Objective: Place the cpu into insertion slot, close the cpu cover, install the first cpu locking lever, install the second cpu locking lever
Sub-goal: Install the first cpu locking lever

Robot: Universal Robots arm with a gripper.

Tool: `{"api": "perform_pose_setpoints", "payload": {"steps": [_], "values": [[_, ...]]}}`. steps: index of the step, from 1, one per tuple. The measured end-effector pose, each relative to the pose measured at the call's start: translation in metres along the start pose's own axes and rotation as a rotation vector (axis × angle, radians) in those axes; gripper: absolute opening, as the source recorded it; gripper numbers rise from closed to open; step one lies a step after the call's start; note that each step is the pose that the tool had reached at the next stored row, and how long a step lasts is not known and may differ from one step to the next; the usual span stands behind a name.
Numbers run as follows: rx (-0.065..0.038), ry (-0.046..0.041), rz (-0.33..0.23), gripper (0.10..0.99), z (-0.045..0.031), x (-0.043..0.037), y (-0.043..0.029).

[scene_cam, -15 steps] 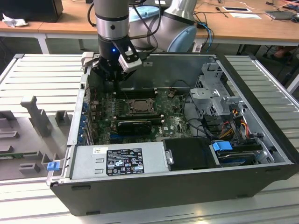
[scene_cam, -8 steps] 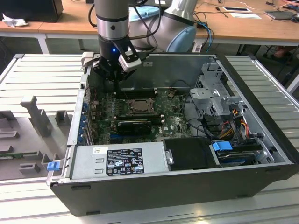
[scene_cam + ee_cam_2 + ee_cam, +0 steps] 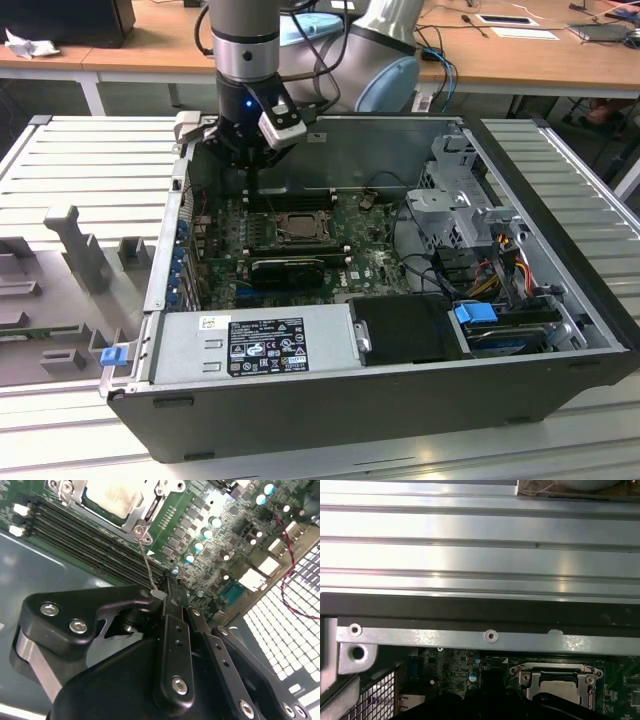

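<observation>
Item: cpu locking lever (image 3: 145, 560), a thin, stiff, springy wire, light and probably slippery, best taken at its free end, where the clenched gripper (image 3: 167, 592) touches it; cpu (image 3: 107, 500) seated in insertion slot (image 3: 272, 226), towards the exterior view's left.

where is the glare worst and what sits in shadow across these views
First wrist view: the ribbed metal table glares white, and the motherboard inside the computer case sits dim. Second wrist view: the perforated grille is washed out bright. Exterior view: the case's inside is darker than the table around it.
</observation>
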State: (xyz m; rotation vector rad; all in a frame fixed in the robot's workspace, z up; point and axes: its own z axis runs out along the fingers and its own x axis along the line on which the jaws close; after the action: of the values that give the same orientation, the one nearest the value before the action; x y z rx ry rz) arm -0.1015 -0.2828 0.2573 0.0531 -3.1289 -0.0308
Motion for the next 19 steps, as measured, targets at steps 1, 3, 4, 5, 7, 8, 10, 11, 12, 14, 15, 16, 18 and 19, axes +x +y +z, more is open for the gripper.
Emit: {"api": "perform_pose_setpoints", "payload": {"steps": [1,3,4,5,7,8,10,11,12,14,15,16,18,19], "values": [[0.0,-0.0001,0.0,0.106,0.0001,-0.0023,-0.0001],[0.0,0.0,0.0,0.106,0.0004,-0.005,-0.0002],[0.0,-0.0001,0.0,0.106,0.0005,-0.0066,-0.0002],[0.0,0.0,0.0,0.106,0.0006,-0.0081,-0.0003],[0.0,-0.0001,0.0,0.106,0.0011,-0.0102,-0.0004],[0.0,0.0001,0.0,0.106,0.0012,-0.0113,-0.0005],[0.0,0.0001,0.0,0.106,0.0015,-0.0193,-0.0007],[0.0,0.0001,0.0,0.106,0.0017,-0.0213,-0.0008],[0.0,0.0,0.0,0.106,0.0019,-0.0231,-0.0009],[0.0,0.0,0.0,0.106,0.0023,-0.0265,-0.001],[0.0,0.0,0.0,0.106,0.0025,-0.0285,-0.0011],[0.0,0.0,0.0,0.106,0.0026,-0.0303,-0.0011],[0.0,0.0,0.0,0.106,0.0029,-0.0338,-0.0013],[0.0,0.0,0.0,0.106,0.0032,-0.0355,-0.0013]]}}
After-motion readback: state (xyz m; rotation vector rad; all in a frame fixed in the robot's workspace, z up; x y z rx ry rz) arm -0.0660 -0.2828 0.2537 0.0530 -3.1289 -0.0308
